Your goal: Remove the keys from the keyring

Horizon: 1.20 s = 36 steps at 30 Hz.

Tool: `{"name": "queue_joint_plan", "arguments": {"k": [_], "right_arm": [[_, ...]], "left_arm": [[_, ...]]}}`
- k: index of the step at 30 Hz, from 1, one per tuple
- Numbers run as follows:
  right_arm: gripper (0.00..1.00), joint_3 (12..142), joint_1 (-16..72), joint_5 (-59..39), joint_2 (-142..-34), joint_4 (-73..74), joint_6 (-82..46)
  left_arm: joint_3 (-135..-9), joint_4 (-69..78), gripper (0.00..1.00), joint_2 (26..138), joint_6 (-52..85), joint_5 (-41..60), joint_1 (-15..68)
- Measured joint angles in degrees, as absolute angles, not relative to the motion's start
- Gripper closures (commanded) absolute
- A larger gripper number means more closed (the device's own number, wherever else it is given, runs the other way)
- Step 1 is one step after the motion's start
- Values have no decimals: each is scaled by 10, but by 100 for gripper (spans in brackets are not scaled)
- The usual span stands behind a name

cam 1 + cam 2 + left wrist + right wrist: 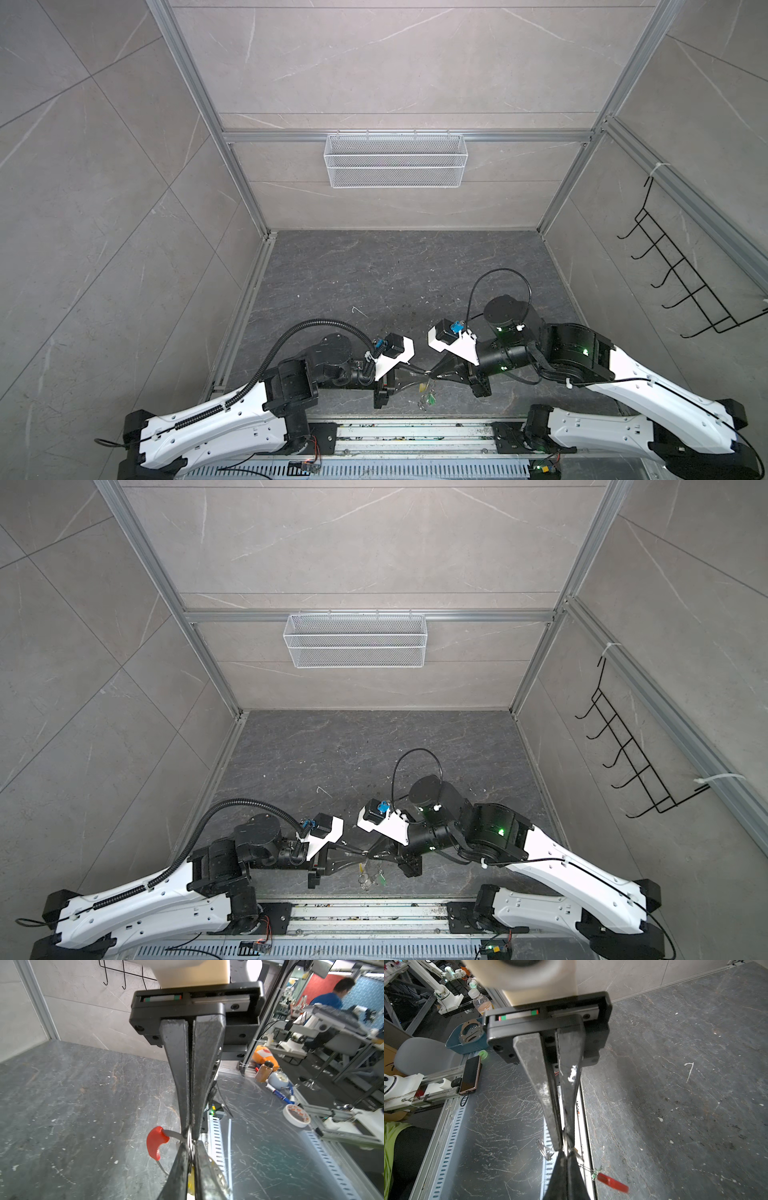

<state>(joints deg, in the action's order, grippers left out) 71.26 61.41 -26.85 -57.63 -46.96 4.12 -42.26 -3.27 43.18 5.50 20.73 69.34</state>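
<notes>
Right claw [190, 1131] clamped on keyring [155, 1142] wire; left claw [190, 1146] pinched closed alongside.

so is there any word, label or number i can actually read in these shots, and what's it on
No text can be read anywhere.
Orange bag: white patch with red marks, too blurred to read.
Tube: blue and white print, too small to read.
Tape roll: reddish marks, not legible.
Yellow key tag: mostly hidden, no writing shows.
</notes>
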Motion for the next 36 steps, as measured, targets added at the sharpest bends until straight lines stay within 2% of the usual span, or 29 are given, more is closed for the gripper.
{"name": "queue_joint_plan", "arguments": {"k": [2, 9, 13, 15, 17, 21, 22, 30, 31, 33, 36], "right_arm": [[100, 713, 614, -267, -576, -469, 41], [99, 710, 614, -255, -573, -463, 41], [70, 697, 614, -242, -559, -435, 24], [60, 685, 614, -233, -544, -410, 11], [53, 672, 614, -224, -524, -382, -3], [47, 639, 614, -191, -489, -311, -31], [41, 629, 614, -177, -482, -293, -41], [35, 561, 614, -30, -479, -192, -93], [15, 552, 614, -20, -480, -179, -95], [1, 536, 614, -12, -482, -156, -98], [1, 508, 614, -9, -487, -112, -105]], "left_arm": [[-423, -33, 100, 432, 56, 203, 693], [-423, -32, 100, 431, 56, 178, 693], [-423, -30, 100, 427, 58, 146, 694], [-423, -32, 100, 424, 58, 120, 694], [-424, -35, 100, 422, 60, 93, 694], [-436, -49, 100, 426, 67, 41, 694], [-443, -52, 100, 430, 69, 29, 694], [-496, -76, 100, 476, 83, -63, 694], [-496, -78, 100, 479, 84, -72, 694], [-498, -79, 100, 483, 84, -86, 694], [-502, -84, 100, 495, 84, -107, 694]]}}
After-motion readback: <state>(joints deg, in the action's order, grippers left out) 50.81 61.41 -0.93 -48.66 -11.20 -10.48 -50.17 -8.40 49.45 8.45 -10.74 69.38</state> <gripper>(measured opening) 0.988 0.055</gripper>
